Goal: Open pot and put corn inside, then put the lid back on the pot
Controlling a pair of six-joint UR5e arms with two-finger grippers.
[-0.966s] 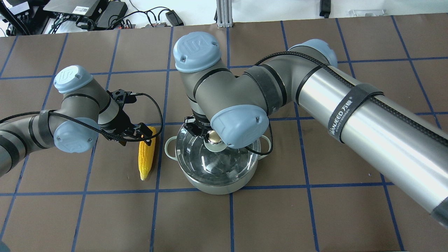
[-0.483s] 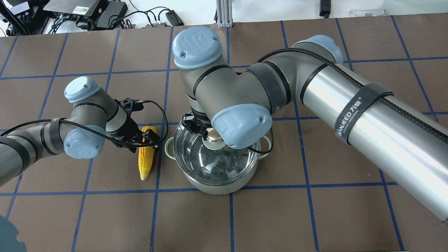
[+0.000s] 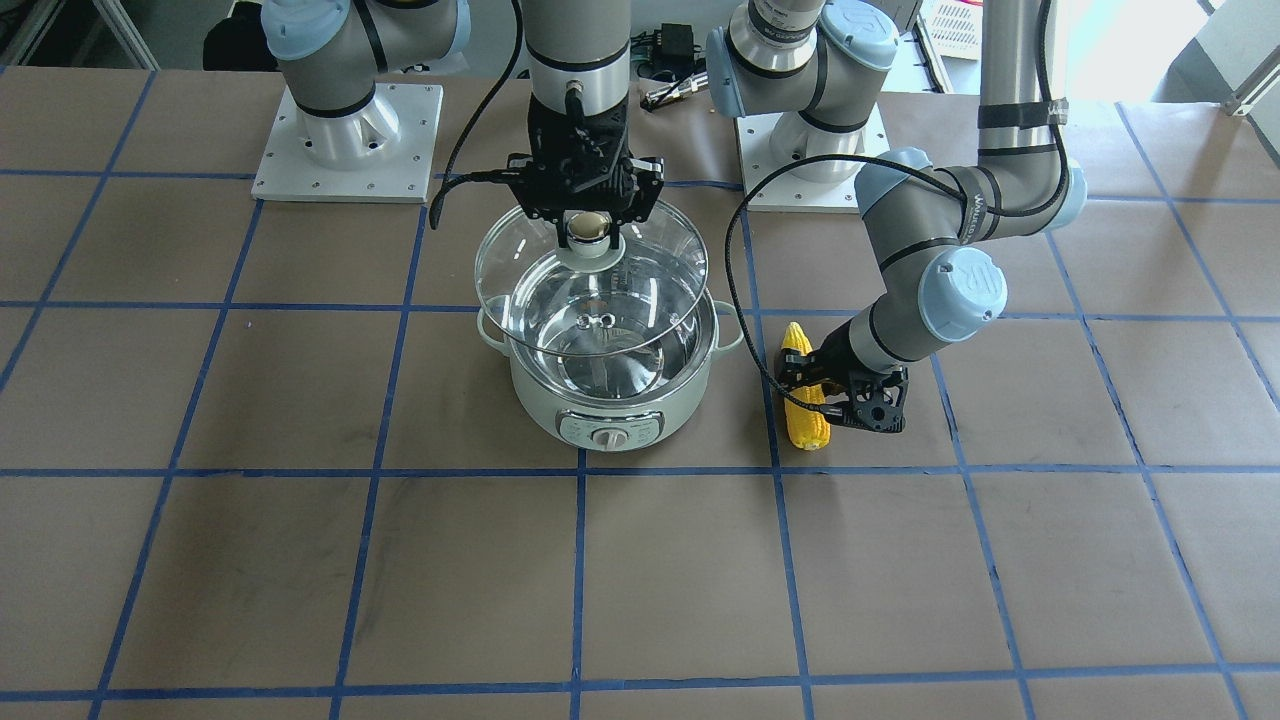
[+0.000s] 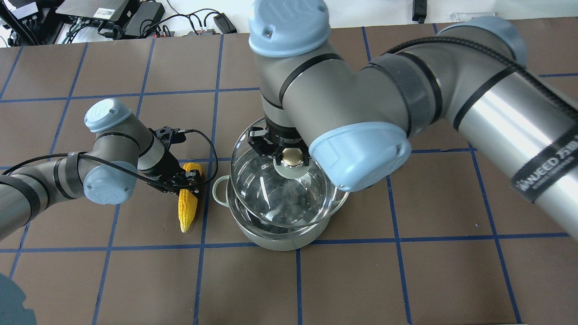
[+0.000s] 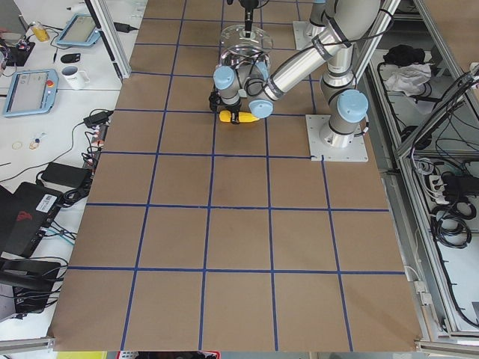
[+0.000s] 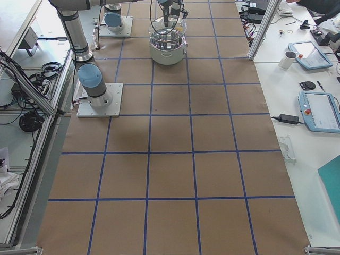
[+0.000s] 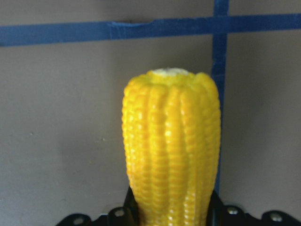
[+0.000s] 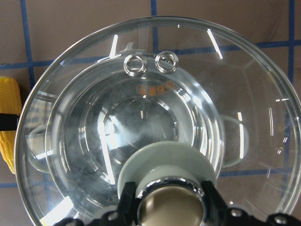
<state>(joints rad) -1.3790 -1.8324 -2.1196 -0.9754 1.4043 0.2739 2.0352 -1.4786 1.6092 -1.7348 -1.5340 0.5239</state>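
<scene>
The pale green pot (image 4: 271, 239) stands mid-table and also shows in the front view (image 3: 610, 400). My right gripper (image 4: 292, 155) is shut on the beige knob of the clear glass lid (image 4: 275, 198). It holds the lid tilted a little above the pot's rim (image 3: 590, 285); the right wrist view shows the lid (image 8: 160, 117) from above. The yellow corn (image 4: 187, 207) lies on the table left of the pot. My left gripper (image 4: 189, 177) straddles its middle, and its fingers are closing on the corn (image 7: 171, 150).
The table (image 4: 406, 280) is brown paper with a blue tape grid. The two arm bases (image 3: 345, 140) stand at the robot's side. The big right arm (image 4: 429, 90) hangs over the pot's far right. Cables and boxes (image 4: 113, 18) lie past the far edge.
My right gripper has lifted the lid off the pot's rim. My left gripper has moved right and down onto the corn's middle; the corn has not moved.
</scene>
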